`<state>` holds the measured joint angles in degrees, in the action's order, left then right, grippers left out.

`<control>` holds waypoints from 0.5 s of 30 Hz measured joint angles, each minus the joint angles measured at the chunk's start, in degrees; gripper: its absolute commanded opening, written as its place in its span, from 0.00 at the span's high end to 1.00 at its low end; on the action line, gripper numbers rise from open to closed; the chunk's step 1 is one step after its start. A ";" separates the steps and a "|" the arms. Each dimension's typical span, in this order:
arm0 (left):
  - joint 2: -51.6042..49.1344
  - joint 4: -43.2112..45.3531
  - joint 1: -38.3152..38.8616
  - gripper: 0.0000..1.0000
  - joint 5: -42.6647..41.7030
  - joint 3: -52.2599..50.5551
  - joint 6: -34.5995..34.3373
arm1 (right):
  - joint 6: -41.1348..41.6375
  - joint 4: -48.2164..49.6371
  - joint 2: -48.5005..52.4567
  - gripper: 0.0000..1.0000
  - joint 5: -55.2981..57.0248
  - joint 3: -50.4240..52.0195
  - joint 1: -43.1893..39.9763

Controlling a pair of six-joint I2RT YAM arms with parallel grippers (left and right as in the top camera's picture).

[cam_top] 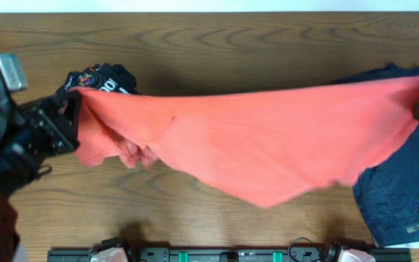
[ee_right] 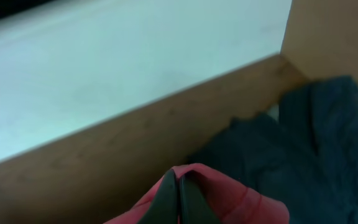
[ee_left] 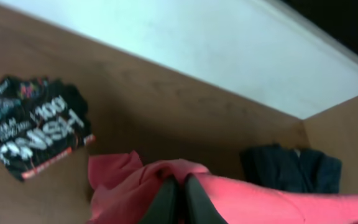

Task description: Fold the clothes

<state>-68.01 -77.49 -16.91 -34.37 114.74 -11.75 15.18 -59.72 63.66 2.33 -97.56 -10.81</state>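
Both ends of the red shirt clamped, one in the left claw, one in the right claw; it spans taut over the worktop, presumably to spread flat before folding.

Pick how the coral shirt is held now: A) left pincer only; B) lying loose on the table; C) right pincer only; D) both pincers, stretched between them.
D: the left pincer and right pincer each pinch one end of the coral shirt, which spans between them.
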 measured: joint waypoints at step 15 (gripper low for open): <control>-34.38 20.57 11.80 0.94 5.70 -1.11 6.19 | -4.02 13.92 33.97 0.99 -10.27 0.15 0.02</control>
<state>-102.39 -56.93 -5.10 -28.67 113.62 -5.56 11.16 -45.80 97.62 -7.94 -97.41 -10.79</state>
